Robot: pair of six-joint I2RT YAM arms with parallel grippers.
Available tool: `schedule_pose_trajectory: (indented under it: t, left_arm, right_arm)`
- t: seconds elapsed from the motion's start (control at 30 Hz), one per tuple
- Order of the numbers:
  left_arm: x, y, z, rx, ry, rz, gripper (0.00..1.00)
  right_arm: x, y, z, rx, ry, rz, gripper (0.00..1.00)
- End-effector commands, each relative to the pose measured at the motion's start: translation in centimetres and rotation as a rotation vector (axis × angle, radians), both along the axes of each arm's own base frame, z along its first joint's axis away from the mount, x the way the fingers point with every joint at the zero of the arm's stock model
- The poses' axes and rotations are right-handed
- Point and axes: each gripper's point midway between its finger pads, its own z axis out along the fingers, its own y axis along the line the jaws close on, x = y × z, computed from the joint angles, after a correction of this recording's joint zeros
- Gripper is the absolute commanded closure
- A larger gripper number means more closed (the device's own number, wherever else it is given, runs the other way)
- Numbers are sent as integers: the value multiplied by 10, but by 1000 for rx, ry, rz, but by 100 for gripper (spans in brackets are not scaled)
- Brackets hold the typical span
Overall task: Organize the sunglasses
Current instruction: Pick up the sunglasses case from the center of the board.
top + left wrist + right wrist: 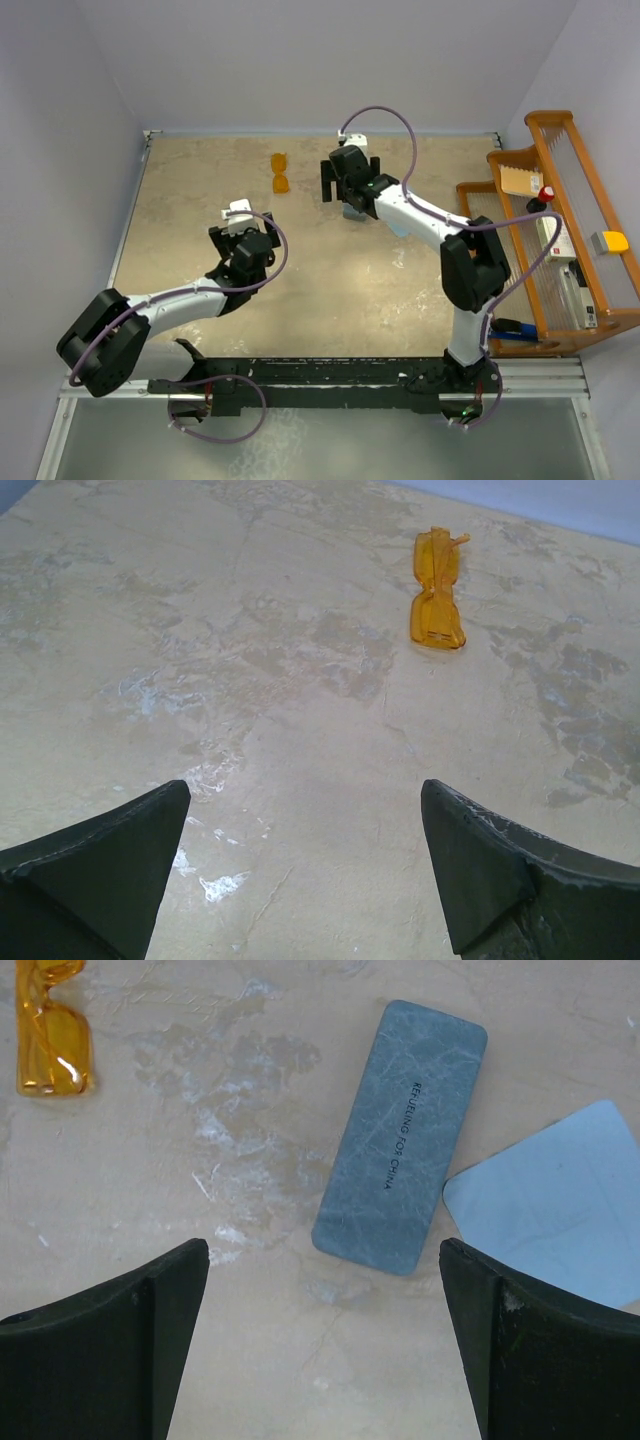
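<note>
Left gripper point(305, 790): closest thing in the left wrist view; jaws spread wide with nothing between them, only bare table below.
Right gripper point(325, 1250): closest thing in the right wrist view; jaws spread wide and holding nothing, hanging over the table just short of the case's near end.
Sunglasses point(437, 605): small translucent orange-amber pair lying on the table toward its far edge. They sit ahead and to the right of the left gripper and to the left of the right gripper, and neither gripper touches them.
Case point(400, 1135): grey-blue rectangle with rounded corners, closed and lying flat, with a line of dark print along its length. It lies well apart from the sunglasses, on their right in the right wrist view.
Cloth point(550, 1205): light blue sheet just beside the case's right side; cannot tell whether they touch.
Table point(200, 630): mottled beige surface with white scuffs.
Rack point(560, 200): wooden, at the table's right edge; its contents are too small to tell.
Rail point(330, 375): dark, at the near edge, carrying both arm bases.
</note>
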Motion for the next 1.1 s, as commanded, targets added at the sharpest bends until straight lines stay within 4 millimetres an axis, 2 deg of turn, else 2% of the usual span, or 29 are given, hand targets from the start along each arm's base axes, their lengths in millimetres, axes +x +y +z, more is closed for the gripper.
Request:
schedule_pose_trajectory:
  t: [0.0, 0.47, 0.73, 1.07]
  left_arm:
    - [6, -5, 10, -33, -35, 12, 5]
    - [5, -9, -3, -67, -34, -10, 5]
    - [4, -8, -1, -72, -41, -10, 5]
    - [4, -8, -1, -72, -41, -11, 5]
  right_arm:
    - [11, -8, -7, 26, 80, -85, 1]
    - [52, -33, -41, 96, 216, -226, 1]
    - [60, -29, -64, 97, 277, -236, 1]
    - [61, -26, -87, 107, 321, -242, 1]
